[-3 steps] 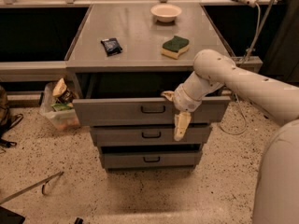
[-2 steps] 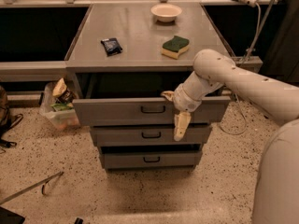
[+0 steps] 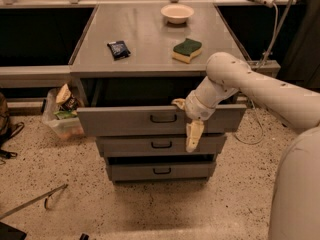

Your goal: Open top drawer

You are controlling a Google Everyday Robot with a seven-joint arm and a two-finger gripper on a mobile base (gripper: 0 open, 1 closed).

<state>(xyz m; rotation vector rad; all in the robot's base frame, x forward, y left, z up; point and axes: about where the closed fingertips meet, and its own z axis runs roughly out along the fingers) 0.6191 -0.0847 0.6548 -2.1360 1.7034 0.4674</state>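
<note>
Three grey metal fronts in a stack beneath the desk (image 3: 145, 49). Lowest and nearest the floor, the bottom drawer (image 3: 161, 172), shut; just above, the middle drawer (image 3: 145, 145), shut as well. Uppermost, the top drawer (image 3: 120, 121): widest and tallest of front, standing well forward of the other two, with a dark gap behind its front panel and under the desk's edge. Partly drawn out, then; probably some travel left.

Centred on that front, the small black bar handle (image 3: 163, 118). Just right of the handle, the end effector (image 3: 186, 125), spread wide and gripping nothing: one pale finger (image 3: 194, 136) hanging down over the front panel, the other lying at the panel's top rim. Behind, the white arm (image 3: 250, 81) reaching in from the right.

Likely to handle as rigid sheet metal: stiff, not fragile, fairly heavy, gliding straight on runners and resisting any sideways pull. Smooth faces, so probably slippery under a flat push. Best taken at the bar handle, or hooked behind the top rim near the middle, and drawn squarely outward to avoid jamming.

Left of the drawers, a clear bin (image 3: 60, 121) of snack packets on the floor. Farther back on the desk, a black packet (image 3: 119, 49), a green-and-yellow sponge (image 3: 187, 49), and last a pale bowl (image 3: 177, 13).
</note>
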